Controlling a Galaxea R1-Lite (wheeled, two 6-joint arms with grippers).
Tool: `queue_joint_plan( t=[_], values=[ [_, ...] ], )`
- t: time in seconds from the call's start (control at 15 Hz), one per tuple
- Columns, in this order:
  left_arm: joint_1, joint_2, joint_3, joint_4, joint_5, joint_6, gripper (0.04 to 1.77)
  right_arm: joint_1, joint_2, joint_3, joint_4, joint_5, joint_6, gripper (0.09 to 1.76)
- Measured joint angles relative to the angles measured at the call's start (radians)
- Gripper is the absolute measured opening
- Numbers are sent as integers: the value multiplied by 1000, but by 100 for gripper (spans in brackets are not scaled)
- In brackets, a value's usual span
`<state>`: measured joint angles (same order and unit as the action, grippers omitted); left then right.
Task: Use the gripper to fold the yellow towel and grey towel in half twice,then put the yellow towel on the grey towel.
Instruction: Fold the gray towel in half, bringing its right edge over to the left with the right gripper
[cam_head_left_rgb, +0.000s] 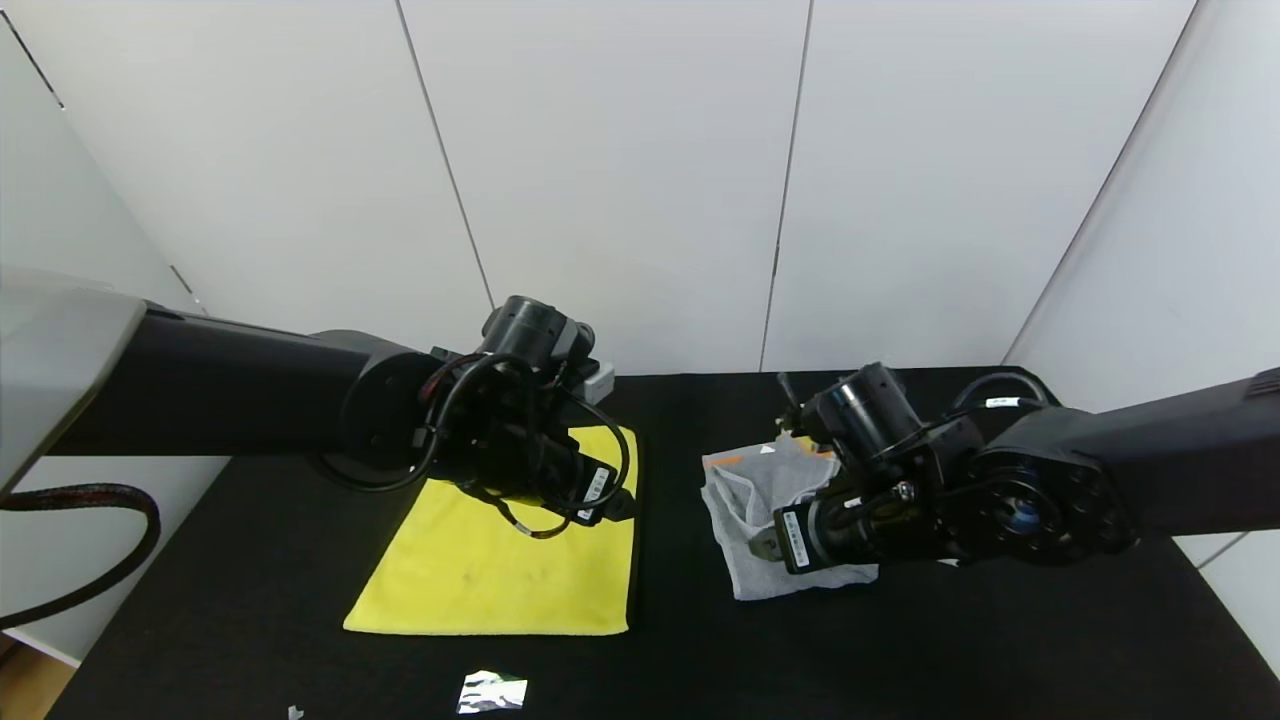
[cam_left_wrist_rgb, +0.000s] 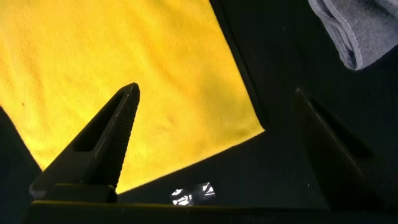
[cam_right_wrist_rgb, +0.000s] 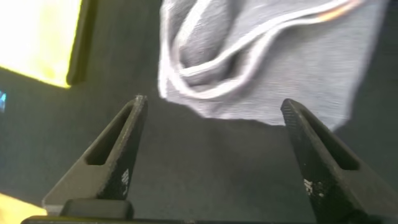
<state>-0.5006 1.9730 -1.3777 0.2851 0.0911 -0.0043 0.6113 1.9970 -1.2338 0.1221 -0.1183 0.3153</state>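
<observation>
The yellow towel (cam_head_left_rgb: 500, 560) lies flat on the black table (cam_head_left_rgb: 900, 650), left of the middle. My left gripper (cam_left_wrist_rgb: 216, 93) hangs open above its near right corner (cam_left_wrist_rgb: 258, 127), with one finger over the cloth and the other over bare table, holding nothing. The grey towel (cam_head_left_rgb: 745, 495) lies rumpled and partly folded to the right, its pale border curling (cam_right_wrist_rgb: 236, 56) and an orange stripe showing at its far end. My right gripper (cam_right_wrist_rgb: 213, 102) stands open just off the grey towel's edge, over bare table, with nothing between its fingers.
A crumpled foil scrap (cam_head_left_rgb: 492, 692) lies near the table's front edge, before the yellow towel. A small grey box (cam_head_left_rgb: 600, 381) is part of the left arm's wrist. White wall panels close in the back and right side.
</observation>
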Motion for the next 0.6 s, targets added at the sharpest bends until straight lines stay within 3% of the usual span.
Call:
queue_joint_plan(
  t=[0.6],
  values=[
    [8,1,-4,-5,2,5,172,-111,-73,18,104,-97,-4,166]
  ],
)
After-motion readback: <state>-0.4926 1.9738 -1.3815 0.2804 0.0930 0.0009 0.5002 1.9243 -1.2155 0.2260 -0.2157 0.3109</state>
